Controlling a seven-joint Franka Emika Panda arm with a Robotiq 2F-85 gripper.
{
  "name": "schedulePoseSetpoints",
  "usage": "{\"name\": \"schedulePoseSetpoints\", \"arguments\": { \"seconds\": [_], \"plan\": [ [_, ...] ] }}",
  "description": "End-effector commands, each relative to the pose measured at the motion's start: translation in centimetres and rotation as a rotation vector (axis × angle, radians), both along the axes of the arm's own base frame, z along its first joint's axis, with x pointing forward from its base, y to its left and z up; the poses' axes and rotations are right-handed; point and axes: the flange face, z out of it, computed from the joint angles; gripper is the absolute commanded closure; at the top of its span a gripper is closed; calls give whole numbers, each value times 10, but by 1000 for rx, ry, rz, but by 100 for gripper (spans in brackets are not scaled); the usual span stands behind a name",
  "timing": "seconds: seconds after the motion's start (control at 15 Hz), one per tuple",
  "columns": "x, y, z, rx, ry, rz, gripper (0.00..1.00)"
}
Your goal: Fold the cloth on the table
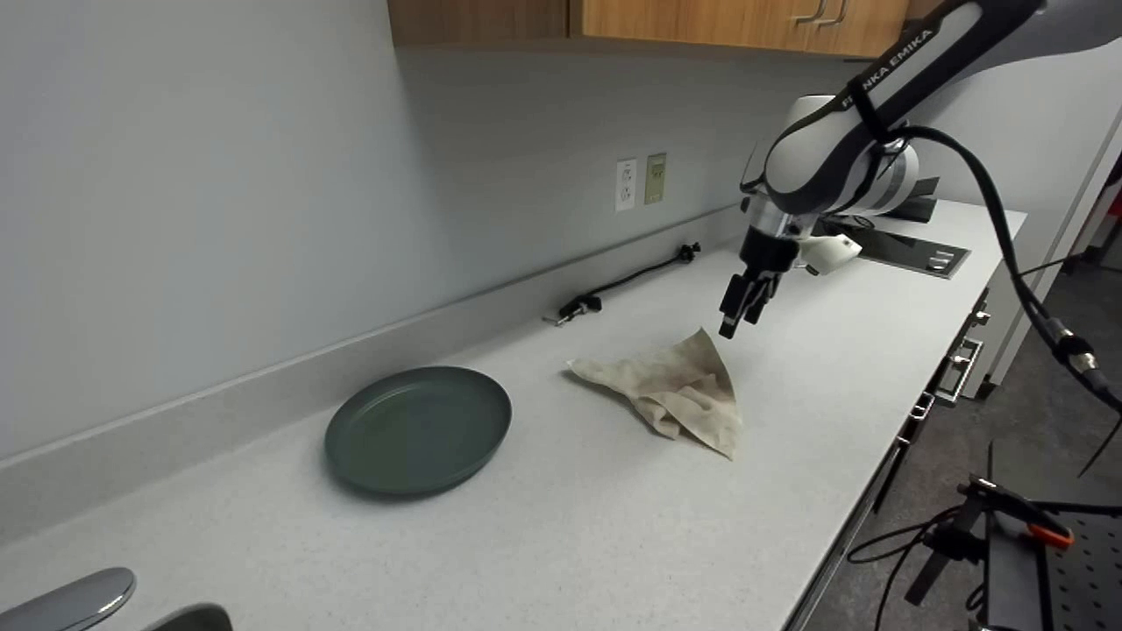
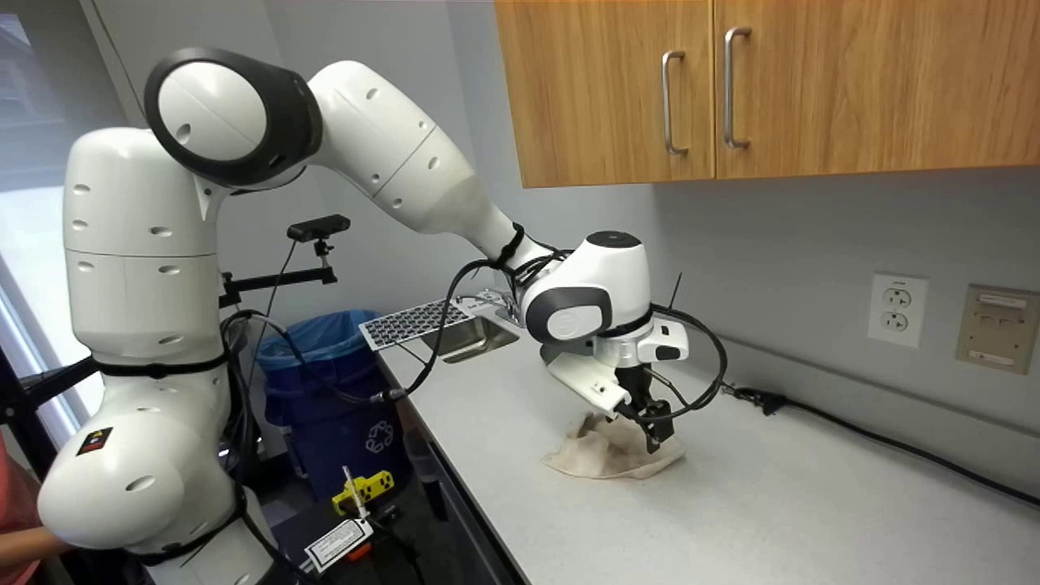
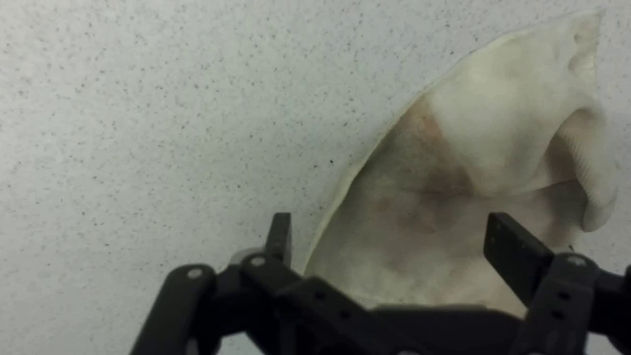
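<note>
Cloth (image 1: 679, 386), qty 1, beige, rumpled; loc. tabletop (image 1: 561, 543), apart fr. rd. dk-green plate (image 1: 421, 429). Jaws: spread wide, 1 finger (image 3: 515, 256) over cloth, other just past its edge (wrist view).

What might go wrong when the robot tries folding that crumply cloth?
The cloth is rumpled, so it might bunch up instead of folding neatly. One part flops over another, so the open gripper could grab two layers together. The counter is right under the cloth, so the gripper might bump it by reaching too low.
</note>
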Motion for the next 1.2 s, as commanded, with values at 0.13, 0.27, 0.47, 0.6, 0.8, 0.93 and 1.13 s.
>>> {"name": "schedulePoseSetpoints", "arguments": {
  "seconds": [0.13,0.27,0.47,0.6,0.8,0.93,1.13],
  "plan": [
    [42,-17,-33,31,-18,-6,0],
    [51,-21,-41,39,-15,-14,0],
    [61,-28,-52,47,-12,-21,0],
    [66,-30,-59,57,-11,-24,0],
    [74,-32,-66,65,-10,-25,0],
    [79,-32,-69,68,-14,-26,15],
    [85,-32,-73,65,-14,-28,39]
  ]
}}
